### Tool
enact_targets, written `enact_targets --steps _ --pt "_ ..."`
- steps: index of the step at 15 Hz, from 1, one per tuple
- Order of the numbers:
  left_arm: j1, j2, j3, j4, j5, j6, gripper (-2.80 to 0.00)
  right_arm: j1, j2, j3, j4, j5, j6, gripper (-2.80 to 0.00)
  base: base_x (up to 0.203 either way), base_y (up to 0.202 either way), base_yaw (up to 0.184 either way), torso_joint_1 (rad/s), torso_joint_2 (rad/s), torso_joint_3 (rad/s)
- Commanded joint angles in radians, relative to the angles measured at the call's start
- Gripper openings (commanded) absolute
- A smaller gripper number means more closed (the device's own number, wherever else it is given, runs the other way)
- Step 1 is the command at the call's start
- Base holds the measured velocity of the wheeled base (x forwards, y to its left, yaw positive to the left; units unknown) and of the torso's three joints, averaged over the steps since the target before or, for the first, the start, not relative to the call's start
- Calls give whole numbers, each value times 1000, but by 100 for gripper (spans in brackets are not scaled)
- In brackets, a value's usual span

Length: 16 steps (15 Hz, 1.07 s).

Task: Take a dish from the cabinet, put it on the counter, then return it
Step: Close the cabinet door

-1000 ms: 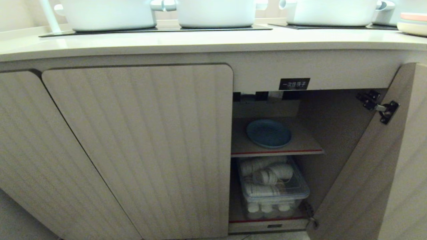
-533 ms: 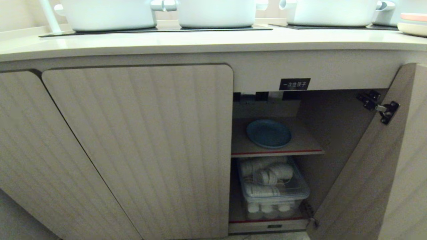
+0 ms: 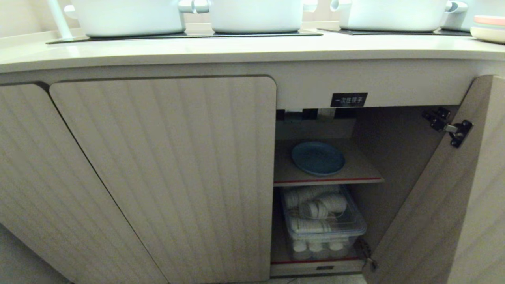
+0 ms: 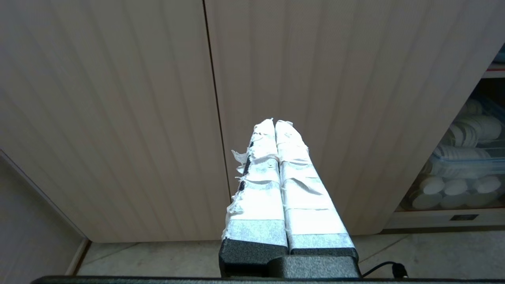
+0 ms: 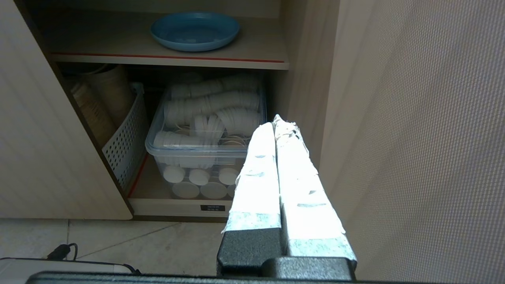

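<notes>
Dish (image 5: pixel 195 30) sits on the cabinet's (image 3: pixel 165 173) upper shelf (image 5: pixel 252 55), door open. From the right gripper (image 5: pixel 275 122) it's around 11 o'clock, well apart. Both grippers, left gripper (image 4: pixel 275 122) too, are pinched closed, empty; right's nearer.

Right gripper (image 5: pixel 275 120), fingers pressed together, points at shelved dish (image 5: pixel 195 30).

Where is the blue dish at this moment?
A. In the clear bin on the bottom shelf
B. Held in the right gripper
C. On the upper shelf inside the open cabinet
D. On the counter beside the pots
C: the dish lies flat on the cabinet shelf, above the clear bin; the right gripper is shut and empty.
</notes>
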Motion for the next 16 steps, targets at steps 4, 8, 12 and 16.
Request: enact_targets --steps 4,8,12,16 --pt "0 0 0 0 0 0 -280 0 1 0 0 0 -2 -280 0 0 0 0 0 0" --pt "0 0 0 0 1 0 -280 0 1 0 0 0 -2 -280 0 0 0 0 0 0" --pt "0 0 0 0 1 0 -280 0 1 0 0 2 0 -280 0 0 0 0 0 0" --pt "0 0 0 -2 0 0 -280 0 1 0 0 2 2 -280 0 0 0 0 0 0"
